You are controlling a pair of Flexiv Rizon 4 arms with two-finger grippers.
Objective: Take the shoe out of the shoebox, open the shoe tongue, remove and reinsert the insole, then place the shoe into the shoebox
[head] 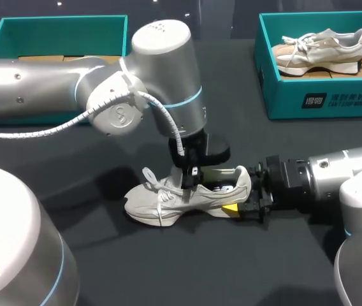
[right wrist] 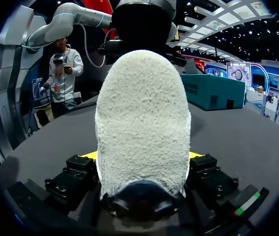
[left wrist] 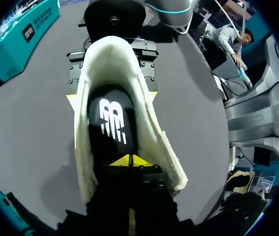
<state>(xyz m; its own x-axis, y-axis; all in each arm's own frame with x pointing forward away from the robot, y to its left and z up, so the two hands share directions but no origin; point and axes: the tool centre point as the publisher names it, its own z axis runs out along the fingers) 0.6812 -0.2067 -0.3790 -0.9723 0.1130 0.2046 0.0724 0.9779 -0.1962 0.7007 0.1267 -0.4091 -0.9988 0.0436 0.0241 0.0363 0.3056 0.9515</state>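
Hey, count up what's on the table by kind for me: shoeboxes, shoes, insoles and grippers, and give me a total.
Shoeboxes: 2 (left shoebox, right shoebox)
Shoes: 2 (shoe on the table, shoe in the right shoebox)
Insoles: 1 (insole, inside the shoe on the table)
Grippers: 2 (left gripper, right gripper)
Total: 7

Left arm (head: 53, 80) and right arm (head: 350, 175): rounded silver-grey shells, light-blue joint rings. A white ribbed cable (head: 41, 131) runs along the left. Black screw-studded jaws, yellow tips.
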